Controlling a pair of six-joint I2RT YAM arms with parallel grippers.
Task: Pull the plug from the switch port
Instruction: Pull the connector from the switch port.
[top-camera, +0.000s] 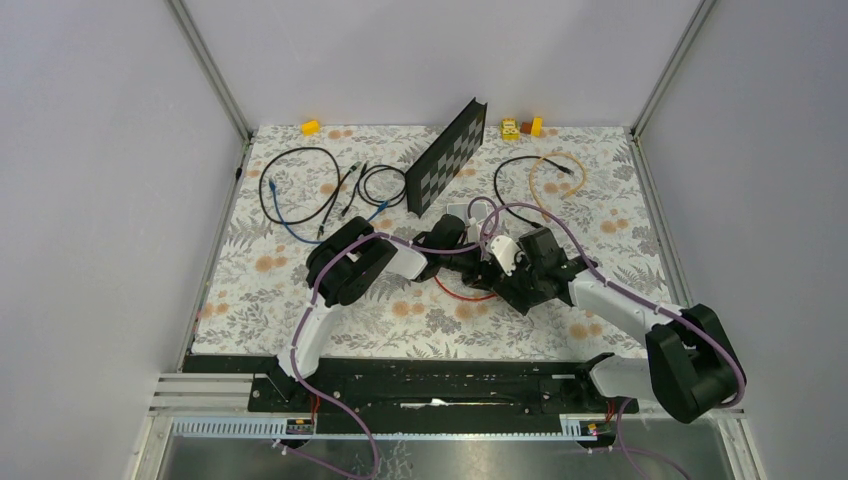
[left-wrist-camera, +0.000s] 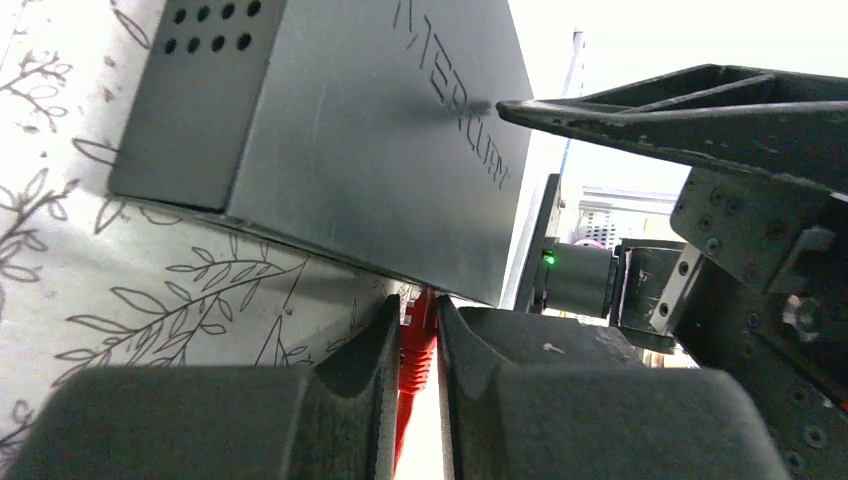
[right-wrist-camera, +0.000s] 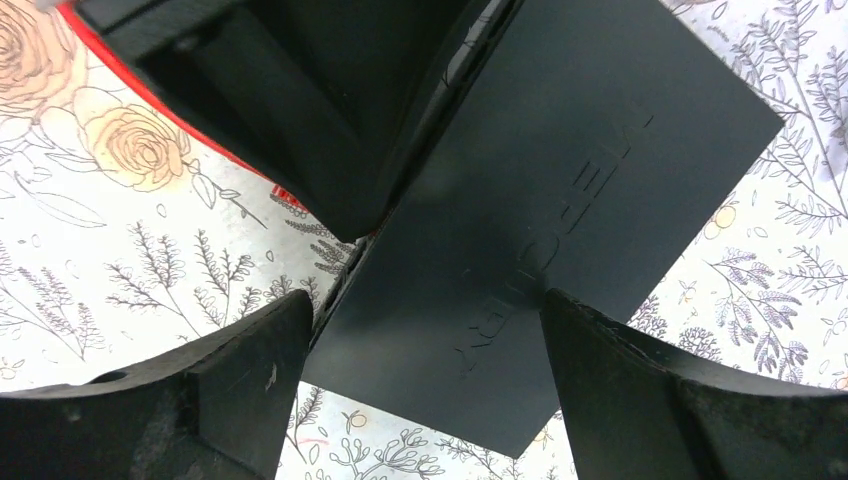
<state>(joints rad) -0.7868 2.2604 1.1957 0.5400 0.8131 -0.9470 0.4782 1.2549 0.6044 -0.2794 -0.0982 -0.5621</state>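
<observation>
With left pincer (left-wrist-camera: 420, 330) clenched on red plug (left-wrist-camera: 413, 368) at edge of switch (right-wrist-camera: 560, 200) on bench (top-camera: 250, 290), and right pincer (right-wrist-camera: 425, 320) spread wide over switch, best to press switch down and draw plug straight out, no twisting.

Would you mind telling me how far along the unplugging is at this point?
Done: the left gripper is shut on the red plug at the edge of the switch, and the right gripper, jaws open, has a fingertip on the switch's top, apparently bracing it. In hand: that grip; the plug's tip meets the switch's edge, so it looks seated. Left: pulling the plug clear of the port.
</observation>
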